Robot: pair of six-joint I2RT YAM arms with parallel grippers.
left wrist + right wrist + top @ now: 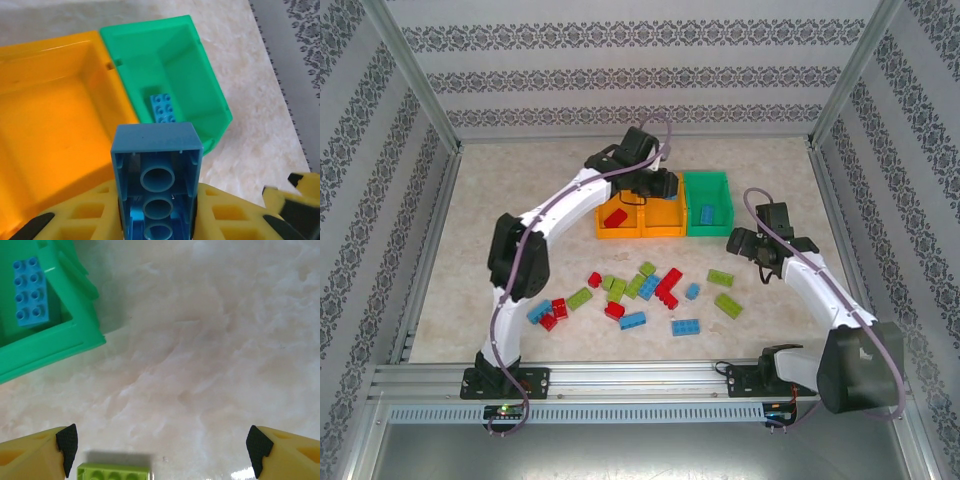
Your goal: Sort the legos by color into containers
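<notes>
Left fingers (85, 217) are gripping a blue lego (156, 150), long axis along them | green container (200, 75) is lying just ahead-right, adjoining the orange container (50, 125) | right fingers (30, 455) are hanging open over the bench (200, 340)

A lab test cell: aluminium frame (413, 75), wallpapered panels (640, 60).

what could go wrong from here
The blue brick in the left gripper hangs near the wall between the orange bin and the green bin. Released here, it may land in orange. The open right gripper has the lime brick off-centre, beside one finger. Closing may knock it away.
</notes>
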